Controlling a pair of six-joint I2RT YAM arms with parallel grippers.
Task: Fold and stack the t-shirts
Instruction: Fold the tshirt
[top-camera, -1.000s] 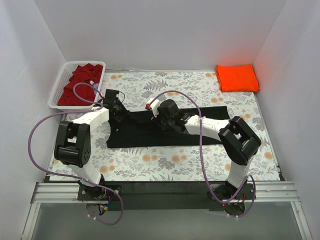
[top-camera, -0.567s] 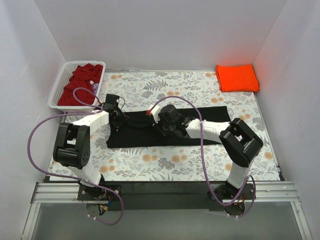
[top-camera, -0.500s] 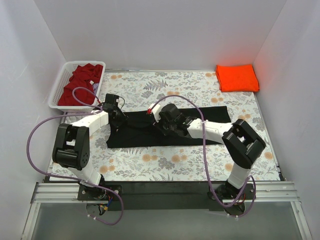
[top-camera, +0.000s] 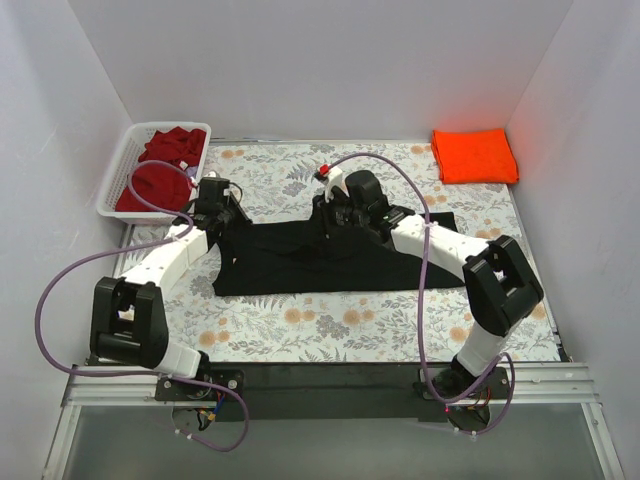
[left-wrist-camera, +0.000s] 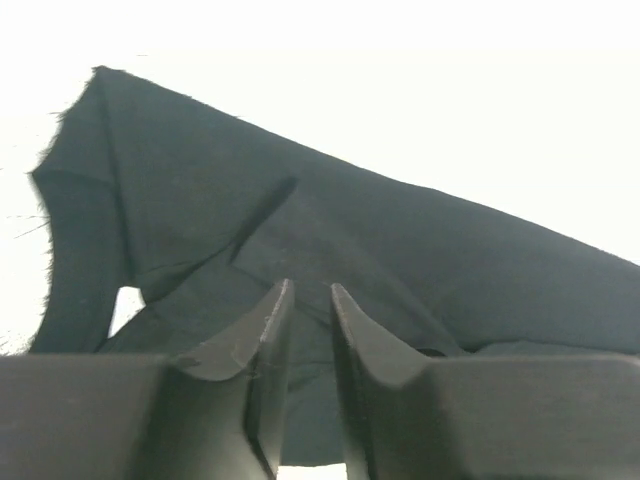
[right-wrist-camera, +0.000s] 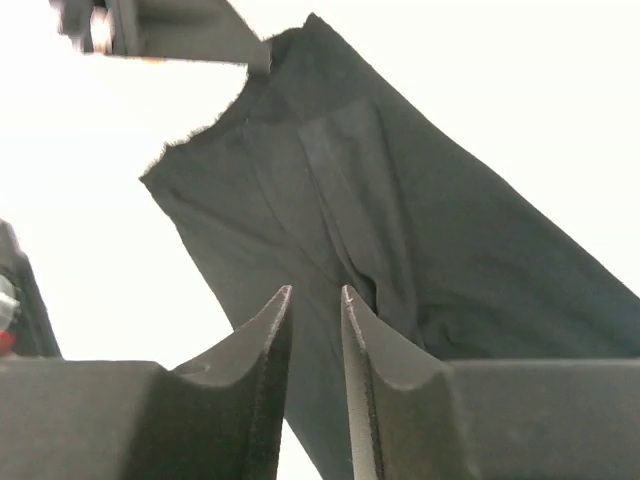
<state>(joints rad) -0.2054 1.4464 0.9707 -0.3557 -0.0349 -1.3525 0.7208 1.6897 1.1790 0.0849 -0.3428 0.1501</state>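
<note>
From my station I had the black t-shirt (top-camera: 330, 265) spread flat across the middle of the table (top-camera: 400, 320), its long axis running left to right. The orange t-shirt (top-camera: 475, 155) sat folded in the far right corner, well apart, and the dark red t-shirt (top-camera: 160, 165) lay bunched in the basket (top-camera: 115, 178) at far left.

The left gripper (left-wrist-camera: 308, 287) hung over the shirt's left end, its jaws parted by a slim gap with nothing between them. The right gripper (right-wrist-camera: 315, 290) hung over the far edge near the middle, jaws likewise slightly apart and empty. In both wrist views the black cloth lay just beneath and ahead of the fingers.

I judged that the next fold turned on that long axis. The left arm was nearer the left end, while the right arm would have to reach along the cloth to the right end before the two could bring the ends together
</note>
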